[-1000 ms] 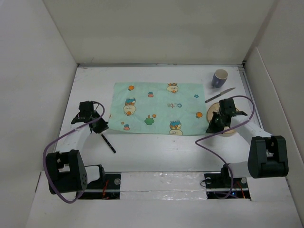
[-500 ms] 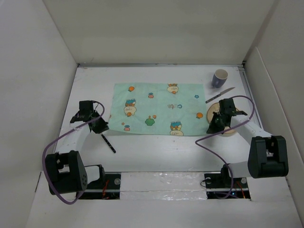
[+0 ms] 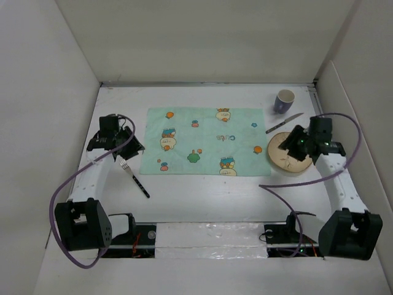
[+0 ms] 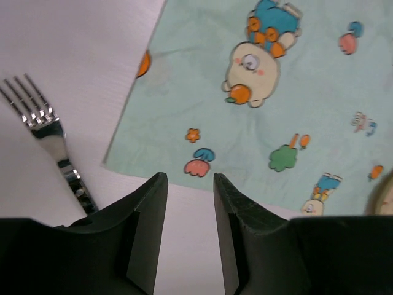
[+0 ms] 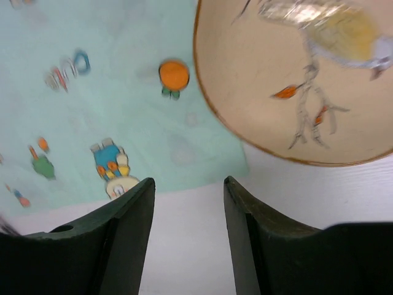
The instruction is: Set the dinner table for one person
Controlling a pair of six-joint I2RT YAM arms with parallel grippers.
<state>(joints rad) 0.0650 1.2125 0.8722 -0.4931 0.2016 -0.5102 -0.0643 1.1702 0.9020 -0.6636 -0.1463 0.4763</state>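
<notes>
Your left gripper (image 4: 189, 228) has its fingers (image 4: 150, 239) released and slightly parted, with nothing between them; through the gap you see bare white dinner table (image 4: 184, 203), and just past the tips runs the near edge of the mint-green cartoon mat (image 4: 264, 92); off to the left of those fingers lies a fork (image 4: 43, 132) flat on the table, tines pointing away from you, beside the mat's corner but not on it, its handle passing out of sight under the left finger.

Your right gripper (image 5: 187, 236) stands wider open and is likewise empty; white table shows between the tips; ahead and to the left is the mat's corner, ahead and to the right a tan plate (image 5: 307, 80) with a bird drawing, its rim meeting the mat's edge.

From above, a knife (image 3: 284, 123) lies just beyond the plate and a cup (image 3: 284, 100) beyond that; the table spreads under both pairs of fingers out to the white walls.
</notes>
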